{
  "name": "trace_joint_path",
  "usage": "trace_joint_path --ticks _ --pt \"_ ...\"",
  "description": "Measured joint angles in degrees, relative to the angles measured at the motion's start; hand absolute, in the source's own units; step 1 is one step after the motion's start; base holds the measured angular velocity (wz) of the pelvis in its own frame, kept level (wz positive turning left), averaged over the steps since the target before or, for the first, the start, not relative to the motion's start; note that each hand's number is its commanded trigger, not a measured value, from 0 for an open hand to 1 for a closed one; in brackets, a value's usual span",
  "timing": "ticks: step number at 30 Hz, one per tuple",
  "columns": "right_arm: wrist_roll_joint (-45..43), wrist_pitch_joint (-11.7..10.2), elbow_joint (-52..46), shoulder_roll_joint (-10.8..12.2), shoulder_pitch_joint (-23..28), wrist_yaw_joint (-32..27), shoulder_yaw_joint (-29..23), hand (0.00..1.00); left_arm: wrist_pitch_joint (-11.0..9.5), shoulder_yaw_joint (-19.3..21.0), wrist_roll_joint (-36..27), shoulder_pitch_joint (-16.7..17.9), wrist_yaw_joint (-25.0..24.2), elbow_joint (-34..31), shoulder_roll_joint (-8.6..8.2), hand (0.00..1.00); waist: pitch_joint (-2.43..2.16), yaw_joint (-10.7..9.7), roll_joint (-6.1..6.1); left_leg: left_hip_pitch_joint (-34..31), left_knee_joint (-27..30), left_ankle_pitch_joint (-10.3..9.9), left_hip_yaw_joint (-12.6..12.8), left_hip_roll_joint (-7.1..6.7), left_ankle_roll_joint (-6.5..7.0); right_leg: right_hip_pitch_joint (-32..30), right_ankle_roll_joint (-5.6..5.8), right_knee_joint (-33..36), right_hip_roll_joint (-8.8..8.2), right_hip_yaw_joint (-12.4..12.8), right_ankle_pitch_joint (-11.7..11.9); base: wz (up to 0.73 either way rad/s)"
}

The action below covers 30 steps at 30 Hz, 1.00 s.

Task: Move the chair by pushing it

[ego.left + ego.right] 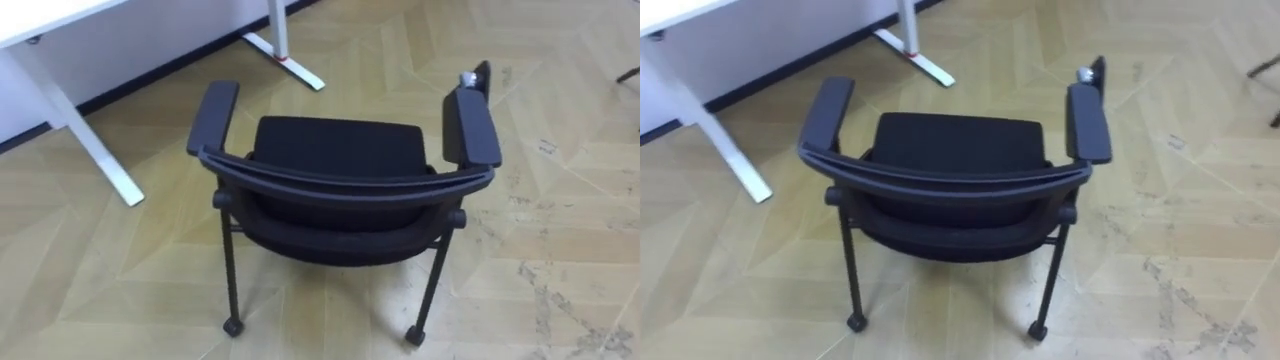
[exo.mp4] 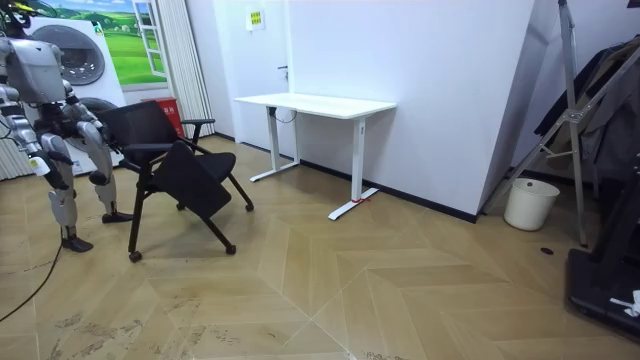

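chair (image 1: pixel 340 170) stands on the floor (image 1: pixel 560 200) short of the white desk (image 1: pixel 30 15), robot behind its backrest, left hand (image 2: pixel 97 128) and right hand (image 2: pixel 42 150) close by, both open, so pushing seems hardly begun.

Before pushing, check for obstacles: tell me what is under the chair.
Under the chair, only wooden floor and its two near castors show. The seat covers the floor directly beneath it.
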Motion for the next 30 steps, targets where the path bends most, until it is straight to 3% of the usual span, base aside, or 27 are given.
trace_joint_path --ticks 7,11,15,19,23,25,26,28,30 --pt "-0.54 0.02 0.12 -0.05 -1.13 -0.12 -0.05 0.00 -0.48 2.50 -6.22 3.64 0.02 -0.57 0.15 0.00 -0.18 2.46 0.00 -1.70 0.95 0.00 -2.14 -0.44 0.00 0.07 0.09 -0.01 -0.01 -2.46 -0.32 0.18" --pt "-2.54 0.02 0.13 -1.23 -1.95 -0.01 -0.19 0.00 -0.28 5.23 -6.04 6.11 0.26 1.76 0.18 0.00 0.04 3.58 0.52 -1.82 1.19 -0.01 -3.42 -1.04 0.01 1.00 0.38 -0.01 -0.31 -3.93 -0.50 0.23" --pt "-2.59 -0.25 0.70 -2.43 -3.43 0.34 -0.12 0.00 0.61 11.34 -4.96 8.62 1.73 1.84 0.16 0.00 0.58 5.92 1.39 -1.93 2.31 -0.21 -4.40 -1.34 0.29 1.98 0.38 0.23 -0.36 -4.69 -0.50 0.17" --pt "-6.10 -1.93 0.94 -3.80 -4.48 0.00 -1.73 0.00 0.78 18.30 1.89 9.90 8.06 -8.82 0.25 0.00 0.64 7.54 2.71 -2.87 3.16 -0.27 -5.23 -1.45 0.40 2.02 0.40 0.23 -0.18 -5.14 -0.56 0.13" --pt "-7.22 -4.16 1.25 -5.13 -4.15 -0.91 -2.92 0.00 -0.34 20.21 11.82 9.09 16.13 -21.58 1.19 0.00 0.27 7.66 3.78 -3.34 3.45 0.02 -5.82 -1.77 0.76 1.87 0.20 0.20 0.02 -3.81 -0.92 0.10" --pt "-8.09 -5.34 1.69 -5.85 -3.21 -1.16 -3.62 0.00 -1.20 20.40 19.50 8.57 20.22 -32.99 1.81 0.00 -0.12 7.35 4.34 -3.62 3.87 0.03 -6.41 -2.12 0.80 1.89 0.11 0.26 0.09 -2.78 -0.96 0.09" --pt "-8.80 -5.50 1.69 -5.86 -2.99 -1.39 -3.70 0.00 -1.74 20.40 21.44 8.27 21.25 -35.74 2.07 0.00 -0.20 7.39 4.26 -3.60 3.85 0.04 -6.41 -2.13 0.80 1.89 0.11 0.31 0.09 -2.57 -0.96 0.04" --pt "-8.70 -5.74 1.77 -5.85 -2.68 -1.69 -4.06 0.00 -3.83 20.21 27.64 5.63 25.59 -43.66 3.68 0.00 -0.09 6.71 4.50 -3.58 3.83 0.05 -6.39 -2.22 0.82 1.92 0.10 0.30 0.05 -2.23 -0.95 0.00" --pt "-8.67 -5.82 2.44 -5.78 -2.74 -1.65 -4.09 0.00 -3.90 20.22 33.44 4.27 28.08 -50.43 4.75 0.00 -0.27 5.71 5.11 -3.53 3.86 0.04 -6.38 -2.28 0.82 2.01 0.10 0.19 0.04 -2.04 -0.95 0.00"
